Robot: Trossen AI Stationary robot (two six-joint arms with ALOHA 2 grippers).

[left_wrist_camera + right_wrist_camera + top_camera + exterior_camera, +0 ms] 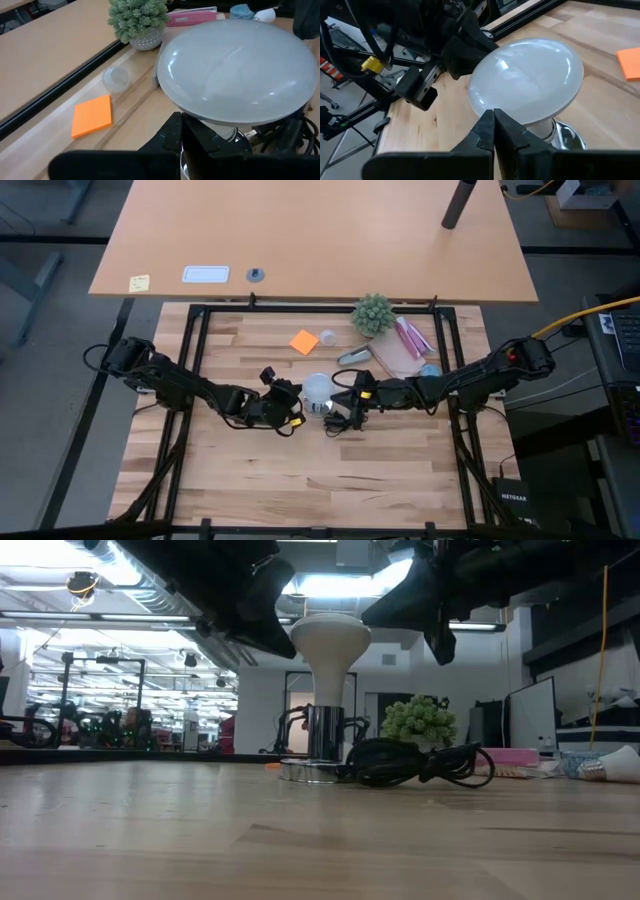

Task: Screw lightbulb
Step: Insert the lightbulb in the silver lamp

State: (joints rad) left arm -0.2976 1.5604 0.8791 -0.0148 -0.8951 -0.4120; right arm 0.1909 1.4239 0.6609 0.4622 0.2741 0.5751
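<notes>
The white frosted lightbulb (317, 389) stands upright, neck down, in the shiny silver base (322, 745) at the table's middle; its round head (330, 637) is on top. My left gripper (288, 402) is shut, just left of the bulb's head, and it also shows in the low view (270, 625). My right gripper (345, 402) is shut, just right of the bulb. In the low view my right gripper (435, 625) stands apart from the head. The base's black cord (412, 762) lies coiled beside it. My left gripper's shut fingertips (288, 645) stand level at the left edge of the bulb's head (300, 635). I cannot tell whether they touch it. The bulb stays upright in the base.
A small potted plant (373, 313), pink items (412, 338), a grey oblong metallic object (353, 357), an orange sticky pad (304, 341) and a small clear cup (116, 79) lie behind the bulb. Black frame rails (200, 350) border the table. The near half of the wooden top (300, 480) is bare.
</notes>
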